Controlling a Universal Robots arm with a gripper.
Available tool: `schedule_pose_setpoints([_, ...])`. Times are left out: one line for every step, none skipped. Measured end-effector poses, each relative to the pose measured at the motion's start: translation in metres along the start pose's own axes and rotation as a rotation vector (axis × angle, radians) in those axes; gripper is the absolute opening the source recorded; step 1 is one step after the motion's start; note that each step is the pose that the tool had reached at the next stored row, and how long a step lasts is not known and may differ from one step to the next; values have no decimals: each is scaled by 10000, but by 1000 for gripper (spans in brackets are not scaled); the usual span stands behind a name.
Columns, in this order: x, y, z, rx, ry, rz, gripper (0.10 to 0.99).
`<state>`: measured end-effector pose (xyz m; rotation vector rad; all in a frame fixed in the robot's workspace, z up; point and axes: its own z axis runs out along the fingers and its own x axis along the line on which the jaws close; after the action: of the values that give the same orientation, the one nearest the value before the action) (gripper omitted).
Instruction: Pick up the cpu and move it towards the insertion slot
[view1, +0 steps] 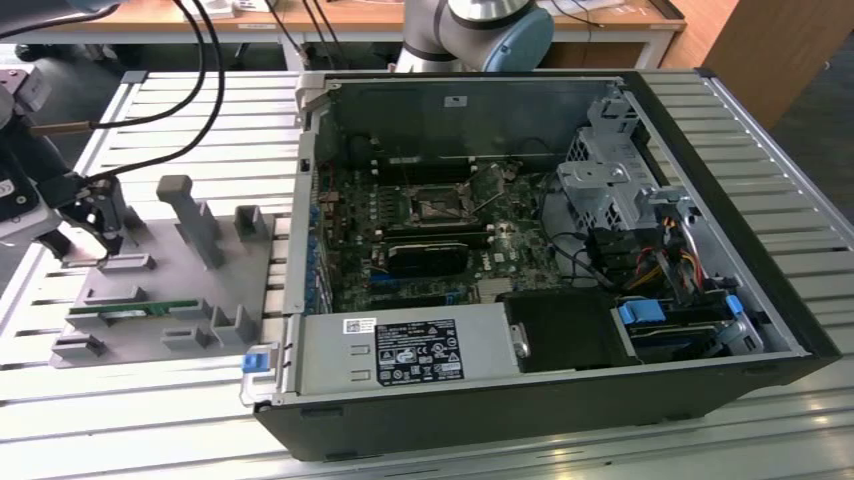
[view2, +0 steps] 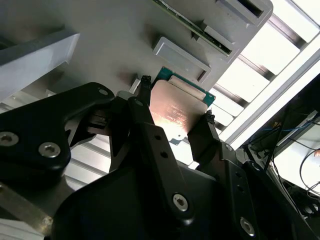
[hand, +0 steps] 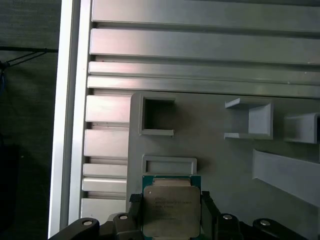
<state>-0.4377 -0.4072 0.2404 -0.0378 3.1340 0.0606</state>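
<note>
gripper (view2: 176, 100): fingers clamped on the cpu (hand: 171, 210) at two opposite edges, probably to spare its metal top | cpu: over gray parts fixture (view1: 160, 285), exterior view's left | insertion slot (view1: 437, 208): well apart, inside open computer case (view1: 534, 410)

The counter (view1: 160, 420) — a bed of long silvery aluminium slats with dark grooves between them — is carrying two things. A flat grey fixture plate (view1: 147, 290) is lying directly on the slats beneath the end effector (view1: 96, 250), with moulded pockets and upright posts rising beside it. An open black computer case (view1: 534, 410) is lying on its side on the counter, well apart from the end effector, just beyond the plate's far edge. In the first wrist view, bare slats (hand: 200, 45) are running past the plate, ahead of the end effector.
</note>
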Motion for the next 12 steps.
schedule_pose_setpoints([0, 0, -5, 1, 2, 0, 545])
schedule_pose_setpoints([0, 0, -10, 2, 3, 0, 545])
schedule_pose_setpoints([0, 0, -14, 2, 3, 0, 545])
schedule_pose_setpoints([0, 0, -19, 2, 3, 0, 545])
schedule_pose_setpoints([0, 1, -23, 2, 3, 0, 545])
schedule_pose_setpoints([0, 1, -28, 2, 3, 0, 545])
schedule_pose_setpoints([0, 1, -32, 1, 3, 0, 545])
schedule_pose_setpoints([0, 1, -36, 1, 2, 0, 545])
schedule_pose_setpoints([0, 1, -39, 1, 1, 0, 545])
schedule_pose_setpoints([0, 1, -43, 1, 2, 0, 545])
schedule_pose_setpoints([0, 2, -47, 2, 3, 0, 545])
schedule_pose_setpoints([0, 2, -51, 2, 3, 0, 545])
